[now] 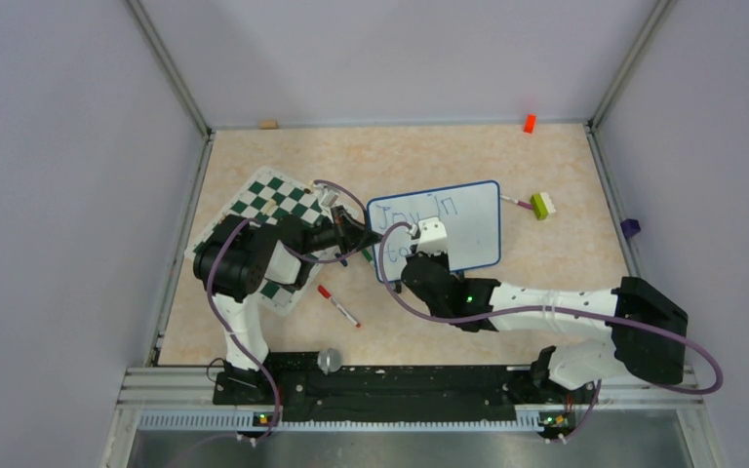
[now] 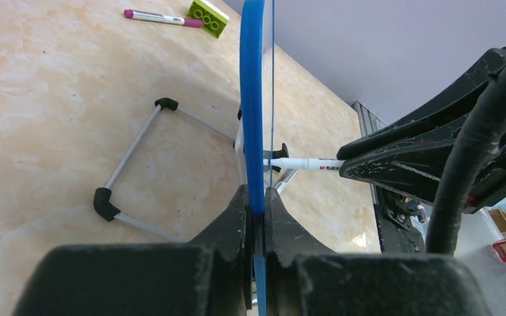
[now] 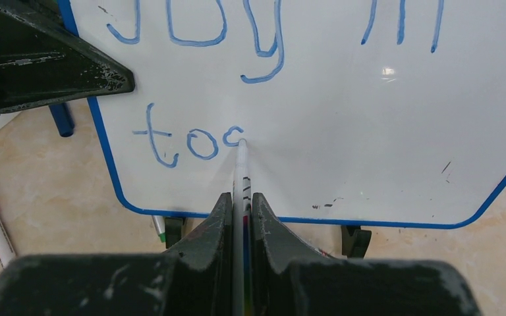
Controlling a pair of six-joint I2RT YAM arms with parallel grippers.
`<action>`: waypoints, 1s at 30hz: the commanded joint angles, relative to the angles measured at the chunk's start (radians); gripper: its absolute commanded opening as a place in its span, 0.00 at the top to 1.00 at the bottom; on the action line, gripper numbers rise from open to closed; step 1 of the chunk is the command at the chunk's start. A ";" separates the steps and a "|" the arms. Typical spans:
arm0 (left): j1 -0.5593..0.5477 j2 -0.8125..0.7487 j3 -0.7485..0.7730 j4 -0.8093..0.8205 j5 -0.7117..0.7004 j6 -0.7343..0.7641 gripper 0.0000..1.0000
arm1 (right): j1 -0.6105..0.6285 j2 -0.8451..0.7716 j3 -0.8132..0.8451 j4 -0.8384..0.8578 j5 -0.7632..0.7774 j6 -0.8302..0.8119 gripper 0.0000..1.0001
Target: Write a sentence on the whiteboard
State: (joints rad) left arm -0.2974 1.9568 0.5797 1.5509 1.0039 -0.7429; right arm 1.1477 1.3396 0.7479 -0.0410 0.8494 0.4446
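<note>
The whiteboard (image 1: pixel 458 219) stands tilted near the table's middle; it fills the right wrist view (image 3: pixel 342 125) and shows edge-on in the left wrist view (image 2: pixel 253 99). Blue writing reads "Joy in" (image 3: pixel 263 26) with "toc" (image 3: pixel 184 141) below. My left gripper (image 2: pixel 257 204) is shut on the board's blue left edge. My right gripper (image 3: pixel 238 204) is shut on a white marker (image 3: pixel 240 172) whose tip touches the board at the end of the third letter. The marker also shows in the left wrist view (image 2: pixel 303 164), touching the board's face.
A green-and-white chess mat (image 1: pixel 278 205) lies under the left arm. A red-capped marker (image 1: pixel 337 305) lies in front of the board. A purple marker (image 1: pixel 517 203) and green block (image 1: pixel 543 205) lie right of it. An orange block (image 1: pixel 529 123) and wooden block (image 1: pixel 268 124) sit by the far wall.
</note>
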 commanded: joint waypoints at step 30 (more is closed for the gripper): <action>-0.008 0.020 -0.001 0.069 0.034 0.102 1.00 | -0.014 0.014 0.034 -0.099 0.006 0.055 1.00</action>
State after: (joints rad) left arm -0.2974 1.9568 0.5797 1.5513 1.0039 -0.7433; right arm 1.1477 1.3373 0.7490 -0.0902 0.8639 0.4652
